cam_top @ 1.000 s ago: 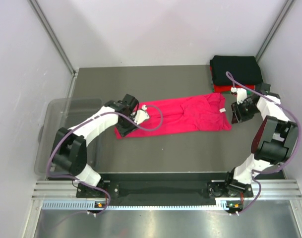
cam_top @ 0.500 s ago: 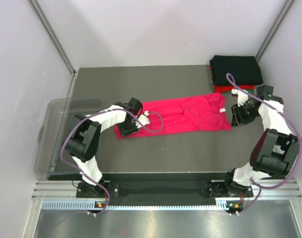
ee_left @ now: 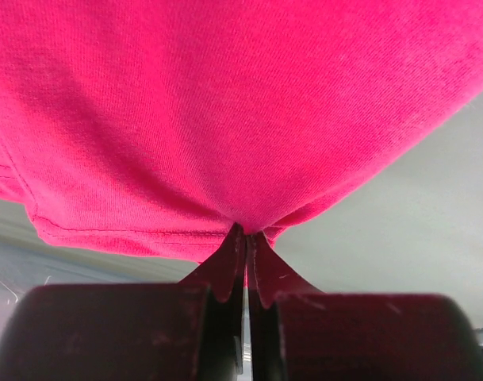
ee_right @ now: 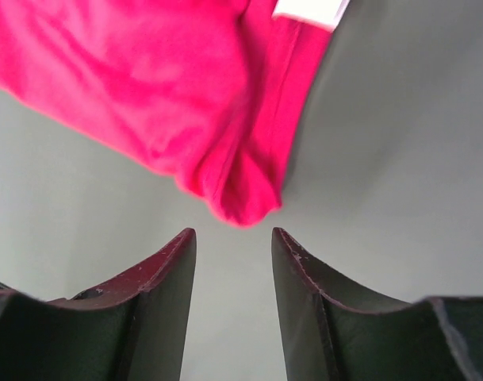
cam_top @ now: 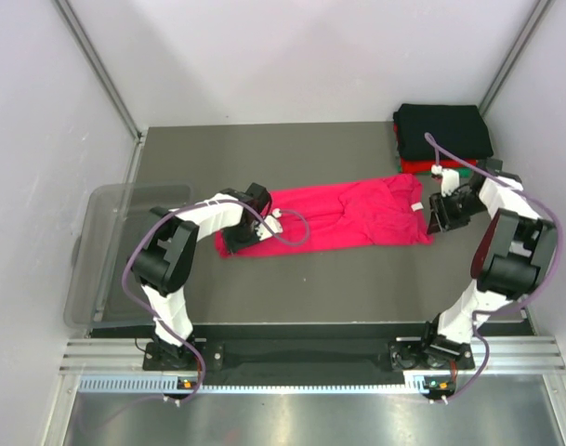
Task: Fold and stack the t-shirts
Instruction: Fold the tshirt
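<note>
While lying flat, pink t-shirt: stretched sideways across mid table, white label at right end
Left gripper: clamped on its left hem
Right gripper: jaws apart, just short of collar-end corner, nothing held
Black t-shirt: folded, back right corner, atop red t-shirt

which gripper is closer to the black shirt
Right. The right gripper is just in front of the black shirt; the left gripper is far left, gripping the pink t-shirt.

The bright magenta cloth t-shirt lay centrally on the flat grey table. The stack of folded black and red cloth t-shirts sat at its 1 o'clock. The clear plastic bin stood at its 9 o'clock, on the table's left end.
</note>
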`<state>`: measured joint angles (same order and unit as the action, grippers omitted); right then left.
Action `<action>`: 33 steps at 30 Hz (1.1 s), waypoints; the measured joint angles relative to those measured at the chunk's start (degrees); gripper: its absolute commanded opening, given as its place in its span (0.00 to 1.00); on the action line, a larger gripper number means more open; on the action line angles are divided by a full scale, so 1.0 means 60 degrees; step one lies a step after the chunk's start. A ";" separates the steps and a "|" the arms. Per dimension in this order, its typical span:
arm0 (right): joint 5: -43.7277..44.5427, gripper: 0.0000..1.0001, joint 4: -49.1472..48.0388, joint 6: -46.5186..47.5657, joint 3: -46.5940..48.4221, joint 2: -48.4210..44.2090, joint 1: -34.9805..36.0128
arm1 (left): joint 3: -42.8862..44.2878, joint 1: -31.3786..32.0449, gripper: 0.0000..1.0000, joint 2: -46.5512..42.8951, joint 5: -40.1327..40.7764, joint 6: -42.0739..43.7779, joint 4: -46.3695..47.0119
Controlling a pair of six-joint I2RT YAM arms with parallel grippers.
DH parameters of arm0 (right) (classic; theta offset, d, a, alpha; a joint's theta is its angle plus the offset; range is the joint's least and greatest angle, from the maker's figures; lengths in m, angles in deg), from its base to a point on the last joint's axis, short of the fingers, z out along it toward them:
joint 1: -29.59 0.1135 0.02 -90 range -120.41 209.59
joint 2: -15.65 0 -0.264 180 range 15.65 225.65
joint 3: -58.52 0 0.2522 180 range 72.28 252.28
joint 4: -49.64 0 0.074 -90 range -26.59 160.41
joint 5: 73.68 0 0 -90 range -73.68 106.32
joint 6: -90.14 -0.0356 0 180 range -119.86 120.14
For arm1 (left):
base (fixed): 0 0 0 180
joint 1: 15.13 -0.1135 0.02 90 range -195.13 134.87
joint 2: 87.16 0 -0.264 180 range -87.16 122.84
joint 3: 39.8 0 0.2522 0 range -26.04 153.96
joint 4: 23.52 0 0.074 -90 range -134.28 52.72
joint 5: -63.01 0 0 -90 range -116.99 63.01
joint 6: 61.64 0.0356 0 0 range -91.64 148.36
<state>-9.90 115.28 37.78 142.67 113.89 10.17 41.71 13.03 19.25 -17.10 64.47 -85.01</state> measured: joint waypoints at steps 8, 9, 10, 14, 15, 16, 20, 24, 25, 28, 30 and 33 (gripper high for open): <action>-0.0229 0.45 -0.0331 -0.0382 0.1169 0.1166 0.0204 | -0.0291 -0.0007 0.00 -0.0350 -0.0277 -0.0222 -0.0022; -0.0237 0.46 -0.0386 -0.0430 0.1330 0.1257 0.0277 | -0.0441 0.0000 0.00 -0.0495 -0.0357 -0.0259 -0.0058; -0.0244 0.46 -0.0433 -0.0499 0.1512 0.1377 0.0382 | -0.0590 0.0015 0.00 -0.0667 -0.0441 -0.0299 -0.0135; -0.0226 0.46 -0.0517 -0.0721 0.2346 0.2036 0.0936 | -0.1118 0.0178 0.00 -0.1417 -0.0696 -0.0466 -0.0517; -0.0204 0.47 -0.0535 -0.0787 0.2554 0.2222 0.1027 | -0.1188 0.0226 0.00 -0.1552 -0.0750 -0.0506 -0.0627; -0.0171 0.47 -0.0554 -0.0827 0.2743 0.2412 0.1264 | -0.1253 0.0288 0.00 -0.1698 -0.0769 -0.0543 -0.0743; 0.0055 0.47 -0.0616 -0.1016 0.3169 0.2951 0.1807 | -0.1395 0.0543 0.00 -0.2007 -0.0790 -0.0670 -0.1071; 0.0393 0.48 -0.0667 -0.1140 0.3235 0.3126 0.2102 | -0.1570 0.0699 0.00 -0.2146 -0.0794 -0.0787 -0.1290; 0.0481 0.49 -0.0681 -0.1147 0.3235 0.3129 0.2142 | -0.1592 0.0718 0.00 -0.2197 -0.0801 -0.0798 -0.1384; 0.0776 0.50 -0.0725 -0.1169 0.3235 0.3133 0.2175 | -0.1643 0.0758 0.00 -0.2415 -0.0838 -0.0831 -0.1603; 0.0973 0.50 -0.0736 -0.1191 0.3235 0.3147 0.2175 | -0.1654 0.0776 0.00 -0.2597 -0.0878 -0.0852 -0.1730; 0.1177 0.50 -0.0761 -0.1213 0.3238 0.3177 0.2186 | -0.1665 0.0856 0.00 -0.2794 -0.0984 -0.0914 -0.1949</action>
<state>-2.84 110.71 30.51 162.10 132.95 23.28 31.72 18.17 2.48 -23.00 58.99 -96.70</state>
